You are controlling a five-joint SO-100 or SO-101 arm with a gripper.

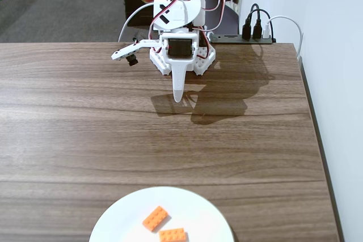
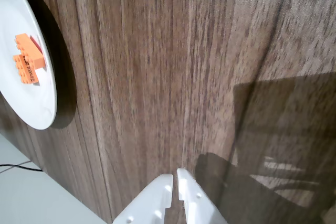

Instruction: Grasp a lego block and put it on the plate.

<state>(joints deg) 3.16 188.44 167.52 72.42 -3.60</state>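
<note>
My white plastic two-finger claw (image 1: 178,96) hangs point-down over the brown wood-grain table (image 1: 85,123), at about 12 o'clock in the fixed view, just in front of my white arm base (image 1: 182,55). The wrist view shows the fingertips (image 2: 181,174) together, with only a hairline slit between them and nothing held.

The large round plain white plate (image 1: 119,222) sits at 6 o'clock in the fixed view, cut by the bottom edge, well apart from my claw. On it lie 2 small orange studded plastic bricks. The lighter orange lego block (image 1: 155,218) lies near the plate's centre, tilted diagonally. The deeper orange brick (image 1: 173,235) lies just beside it at its 5 o'clock, partly cropped by the frame edge; whether the 2 touch I cannot tell.

In the wrist view the plate (image 2: 31,103) appears at 9 to 10 o'clock, with both bricks overlapping there.

A black power strip with plugs (image 1: 255,31) stands beyond the table's far edge at 1 o'clock.
</note>
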